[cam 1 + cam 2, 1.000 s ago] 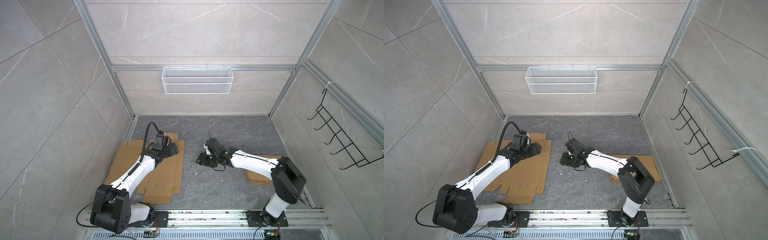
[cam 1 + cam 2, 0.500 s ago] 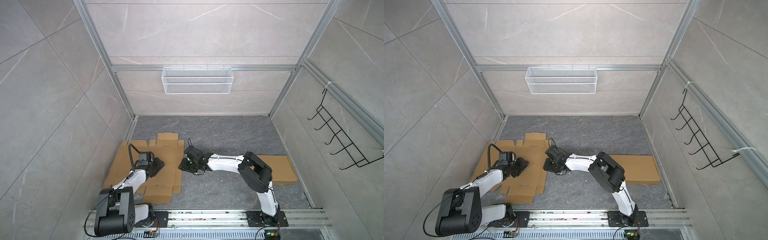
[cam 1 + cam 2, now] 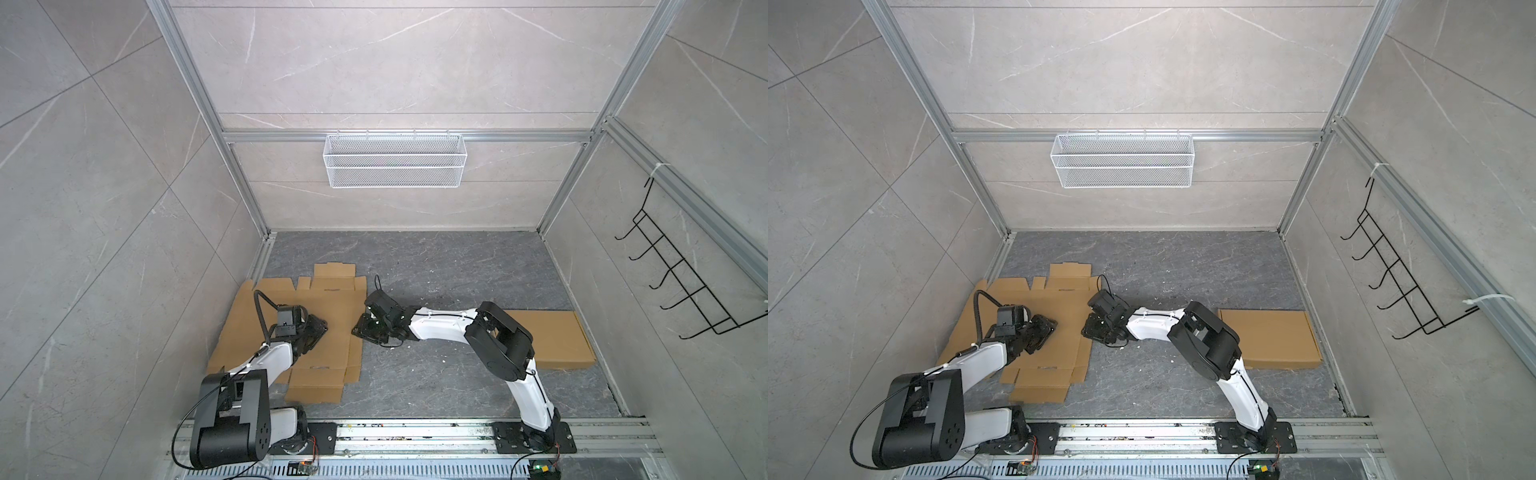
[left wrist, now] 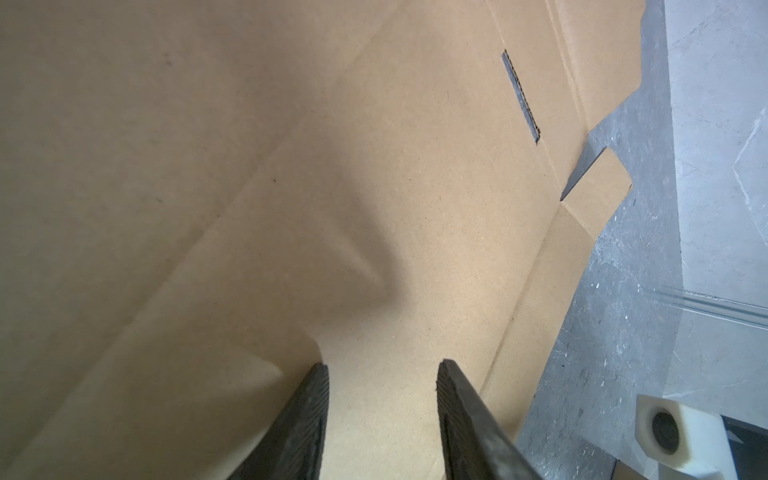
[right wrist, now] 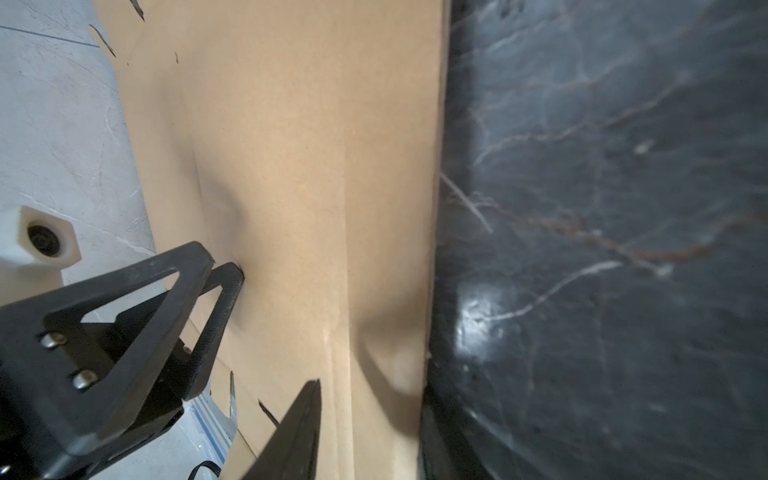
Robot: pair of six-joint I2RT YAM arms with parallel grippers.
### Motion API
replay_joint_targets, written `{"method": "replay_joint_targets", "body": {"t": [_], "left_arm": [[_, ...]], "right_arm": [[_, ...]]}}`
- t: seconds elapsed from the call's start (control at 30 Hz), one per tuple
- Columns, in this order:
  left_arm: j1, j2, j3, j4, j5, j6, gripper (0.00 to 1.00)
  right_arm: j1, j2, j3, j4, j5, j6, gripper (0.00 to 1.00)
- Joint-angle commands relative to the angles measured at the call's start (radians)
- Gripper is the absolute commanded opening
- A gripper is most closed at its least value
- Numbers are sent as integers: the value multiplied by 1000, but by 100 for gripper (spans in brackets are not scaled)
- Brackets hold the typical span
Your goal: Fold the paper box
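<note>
- The paper box point(image 3: 337, 300) is shown as a flat, unfolded cardboard blank. It is laid on the dark floor point(image 3: 449, 266) along the floor's left edge, nearer the front-left corner than the back one. Its flaps are seen spread out in both top views.
- The left gripper point(image 3: 314, 334) is held low over the middle of the blank. In the left wrist view its fingers point(image 4: 301, 419) are seen parted, with bare cardboard between them and nothing grasped.
- The right gripper point(image 3: 360, 332) is placed at the blank's right-hand edge, where cardboard meets floor.
- In the right wrist view both fingers of this gripper are seen, one over the cardboard just inside that edge and one at the edge against the dark floor. Whether the edge is gripped cannot be told.
- A closed, shallow cardboard box point(image 3: 557, 340) is laid flat by the floor's right edge, well apart from the blank and partly covered by the right arm.
- A white wire basket point(image 3: 395, 162) is hung on the back wall.
</note>
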Motion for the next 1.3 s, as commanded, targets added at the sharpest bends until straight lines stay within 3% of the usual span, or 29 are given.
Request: {"method": "replay_joint_targets", "body": {"t": [0.0, 0.2, 0.4, 0.57, 0.83, 1.07, 1.27], "left_arm": [[0, 9, -34, -6, 27, -25, 44], [0, 1, -42, 1, 31, -33, 43], [0, -13, -48, -7, 29, -32, 43], [0, -3, -54, 10, 33, -35, 42], [0, -35, -53, -7, 41, -41, 41], [0, -178, 24, -147, 62, -35, 45], [0, -307, 193, -368, 56, 73, 50]], "right_arm": [[5, -9, -17, 91, -12, -2, 34], [5, -24, -66, 181, 20, 32, 26], [6, -81, -114, 202, 49, 15, 27], [8, -8, -91, 230, 33, 29, 27], [10, -18, -97, 227, 42, 0, 14], [0, -46, -88, 163, 39, -38, 4], [-51, -121, -89, 23, -10, -146, 0]]}}
